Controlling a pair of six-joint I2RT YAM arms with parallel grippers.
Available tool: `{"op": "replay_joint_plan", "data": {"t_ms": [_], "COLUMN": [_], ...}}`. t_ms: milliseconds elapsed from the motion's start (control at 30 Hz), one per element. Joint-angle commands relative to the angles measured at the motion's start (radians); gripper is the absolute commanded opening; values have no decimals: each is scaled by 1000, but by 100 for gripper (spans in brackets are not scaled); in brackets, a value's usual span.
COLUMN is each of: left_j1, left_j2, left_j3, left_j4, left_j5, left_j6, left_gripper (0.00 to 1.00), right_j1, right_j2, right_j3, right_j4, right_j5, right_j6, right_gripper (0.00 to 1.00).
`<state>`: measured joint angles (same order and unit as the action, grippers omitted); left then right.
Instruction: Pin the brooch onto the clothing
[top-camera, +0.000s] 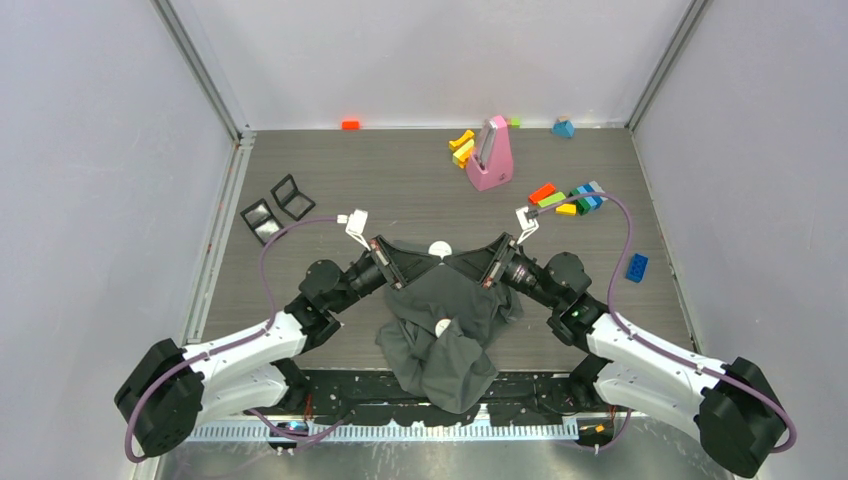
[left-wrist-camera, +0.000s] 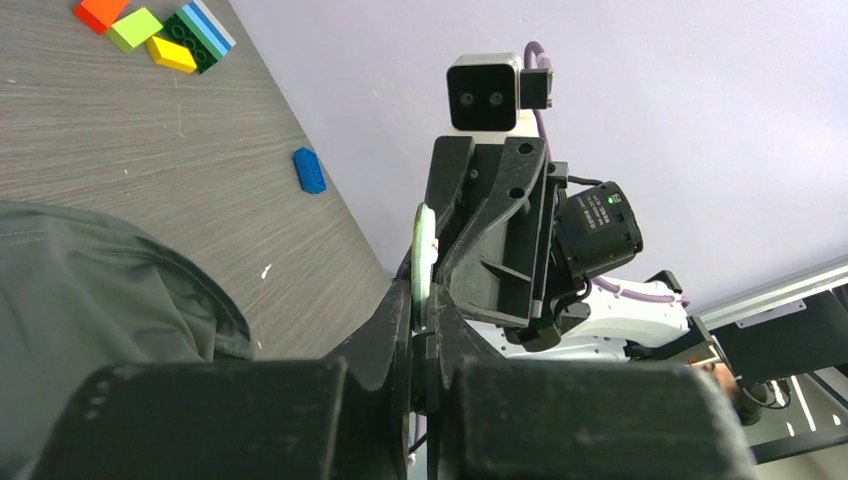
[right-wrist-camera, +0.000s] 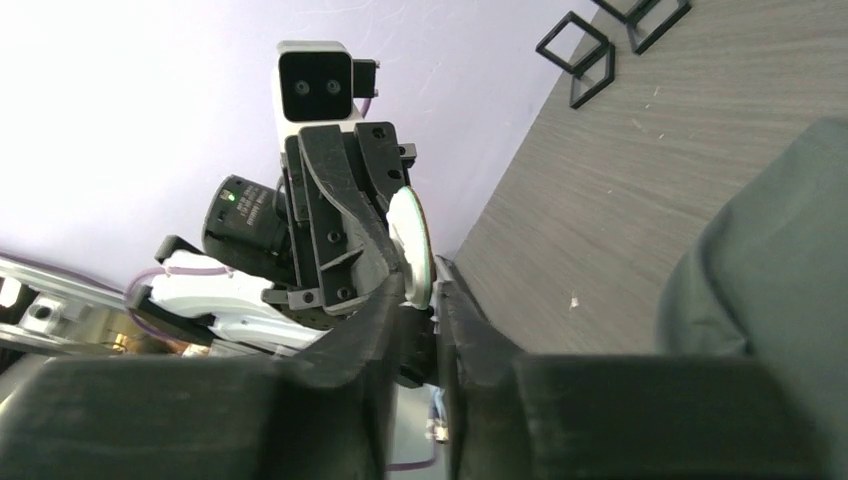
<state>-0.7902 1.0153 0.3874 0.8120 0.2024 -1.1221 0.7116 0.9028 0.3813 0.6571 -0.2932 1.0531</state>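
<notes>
Enclosing grey wood-grain bench (top-camera: 400, 170), pale lilac walls (top-camera: 420, 50), dark grey fabric T-shirt (top-camera: 440, 360) heaped near front edge, left hand (left-wrist-camera: 425, 322) pinched on thin white round brooch (left-wrist-camera: 425, 250), right hand opening off it.

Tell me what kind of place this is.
Probably a lab robot cell: plain pale lilac walls on metal framing box in a wood-grain table, with toy bricks scattered as props.
</notes>
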Motion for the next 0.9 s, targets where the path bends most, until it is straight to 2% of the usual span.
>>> {"op": "replay_joint_plan", "data": {"t_ms": [0, 33, 67, 133, 267, 433, 533, 633, 867], "left_j1": [8, 19, 36, 82, 197, 266, 267, 267, 267], "left_j2": [-23, -34, -43, -61, -63, 25, 71, 74, 82], "left_j3": [31, 42, 56, 87, 193, 338, 398, 414, 400], "left_j4": [-7, -51, -99, -192, -397, -546, -626, -731, -697], "left_j5": [11, 34, 73, 167, 435, 783, 930, 921, 946], "left_j6": [29, 37, 47, 64, 127, 214, 288, 396, 397], "left_gripper": [0, 0, 0, 0, 0, 0, 0, 0, 0], "right_j1": [3, 1, -3, -11, -33, -47, -47, -47, -46], "right_j2": [-45, -63, -74, -110, -166, -149, -113, -88, -22], "right_j3": [13, 14, 20, 30, 61, 122, 157, 197, 219], "right_j4": [-5, -22, -63, -125, -243, -321, -310, -299, -281], "right_j5": [26, 27, 27, 22, -25, -141, -235, -294, -333], "right_j6": [-13, -17, -29, -52, -99, -136, -116, -96, -81], "right_gripper": [40, 47, 58, 67, 75, 75, 72, 70, 64]}}
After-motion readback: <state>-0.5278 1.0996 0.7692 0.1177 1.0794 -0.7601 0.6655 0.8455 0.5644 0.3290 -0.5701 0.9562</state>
